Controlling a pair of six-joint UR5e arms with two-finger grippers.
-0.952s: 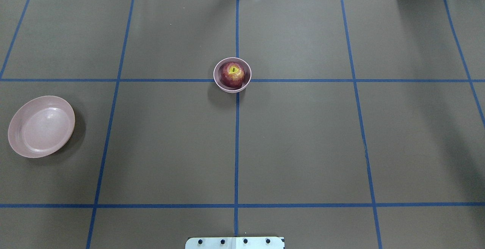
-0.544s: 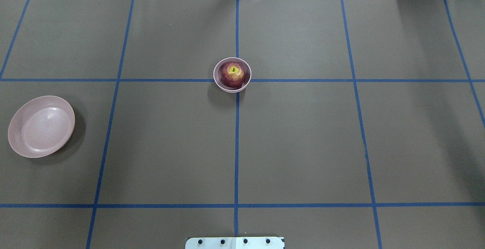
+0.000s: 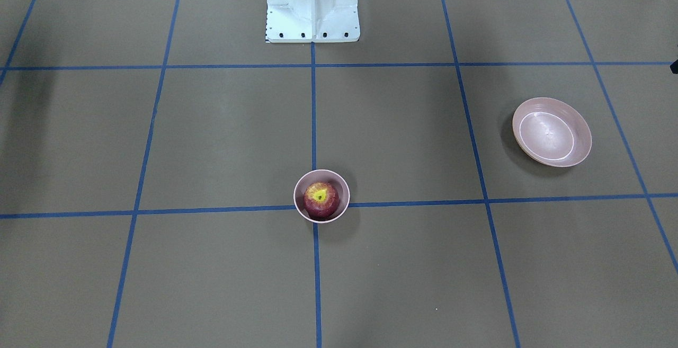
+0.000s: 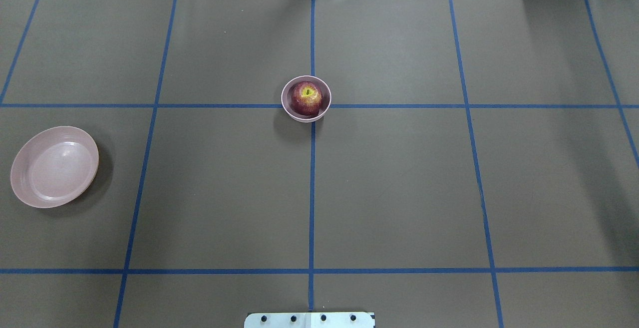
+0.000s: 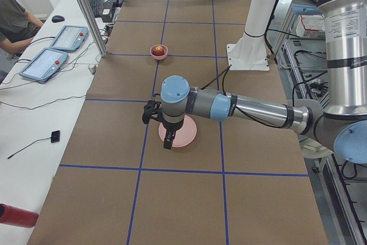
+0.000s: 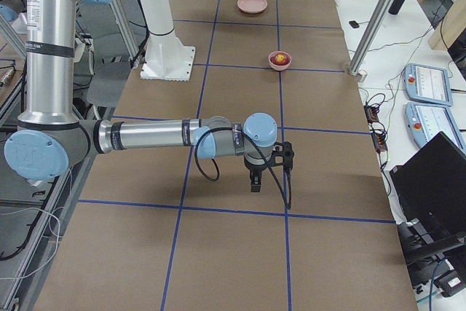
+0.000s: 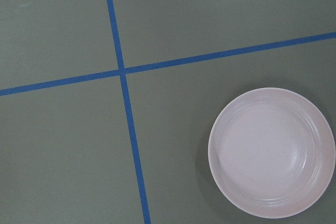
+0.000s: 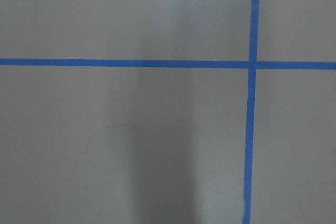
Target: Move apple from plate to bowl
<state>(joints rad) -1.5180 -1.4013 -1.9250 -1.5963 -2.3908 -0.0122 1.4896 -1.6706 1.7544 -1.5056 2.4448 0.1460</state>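
Note:
The dark red apple [image 4: 306, 97] sits inside the small deep pink bowl [image 4: 284, 100] at the table's middle; it also shows in the front view [image 3: 321, 198]. The wide pink plate [image 4: 55, 166] lies bare at the robot's left, and shows in the left wrist view [image 7: 273, 153]. The left gripper [image 5: 166, 142] shows only in the exterior left view, raised over the plate [image 5: 186, 136]; I cannot tell whether it is open or shut. The right gripper [image 6: 254, 186] shows only in the exterior right view, over bare table far from the bowl [image 6: 279, 60]; I cannot tell its state either.
The brown table cover carries a grid of blue tape lines. The robot's white base pedestal [image 3: 312, 3] stands at the robot's edge of the table. Tablets [image 5: 45, 61] and a seated person are beyond the far edge.

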